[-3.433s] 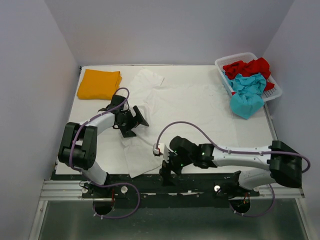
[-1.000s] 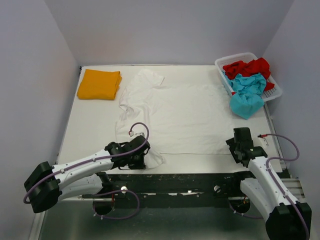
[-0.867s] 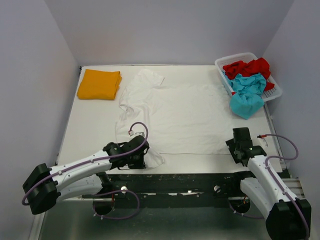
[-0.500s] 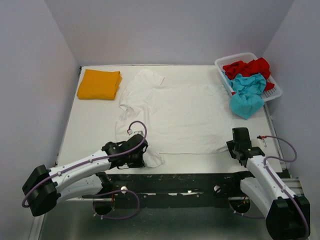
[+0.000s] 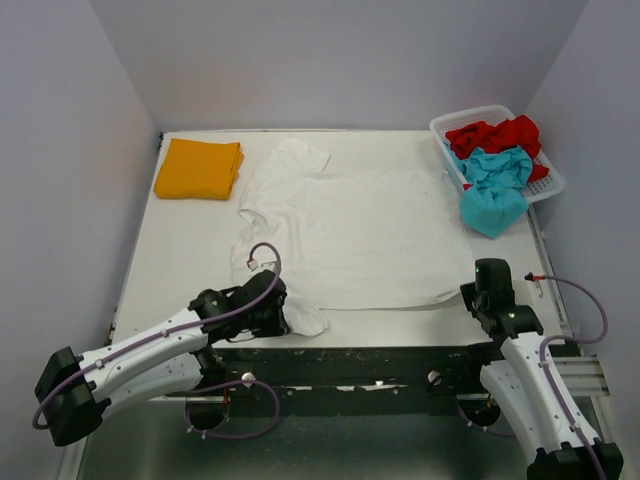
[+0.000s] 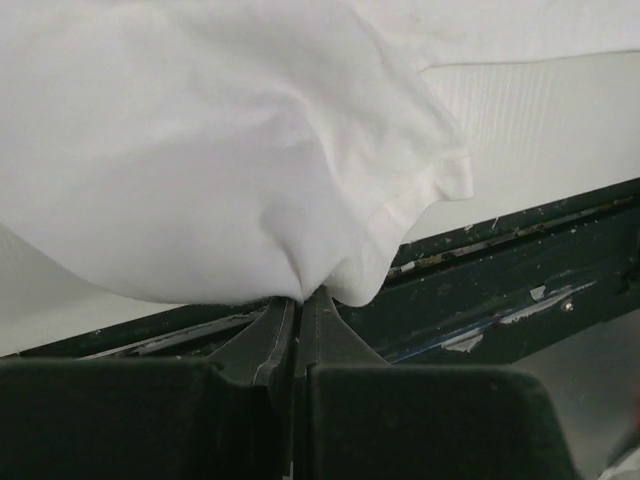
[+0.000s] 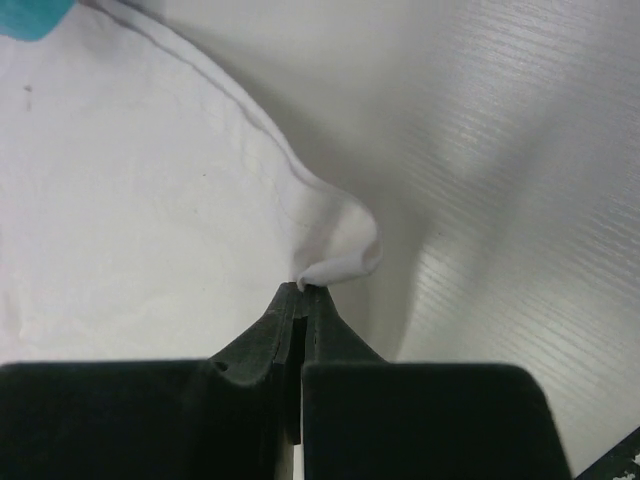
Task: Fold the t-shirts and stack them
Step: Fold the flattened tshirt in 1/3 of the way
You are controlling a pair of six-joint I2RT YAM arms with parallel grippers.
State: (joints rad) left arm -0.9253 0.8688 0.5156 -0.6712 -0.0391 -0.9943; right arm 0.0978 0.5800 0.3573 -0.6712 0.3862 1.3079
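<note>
the white t-shirt (image 5: pixel 350 235) covers the middle of the frame, its near hem stretched between my left claw (image 6: pixel 296 296) at lower left and my right claw (image 7: pixel 302 291) at lower right. bare table (image 5: pixel 185 250) runs open down the left side, below the folded orange t-shirt (image 5: pixel 198 168) at upper left. the basket (image 5: pixel 550 182) fills the upper right corner, a teal t-shirt (image 5: pixel 492 200) spilling over its rim onto the table. walls (image 5: pixel 330 60) close three sides.

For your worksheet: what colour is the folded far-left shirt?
Folded shirt is orange-yellow; best in the top external view.
</note>
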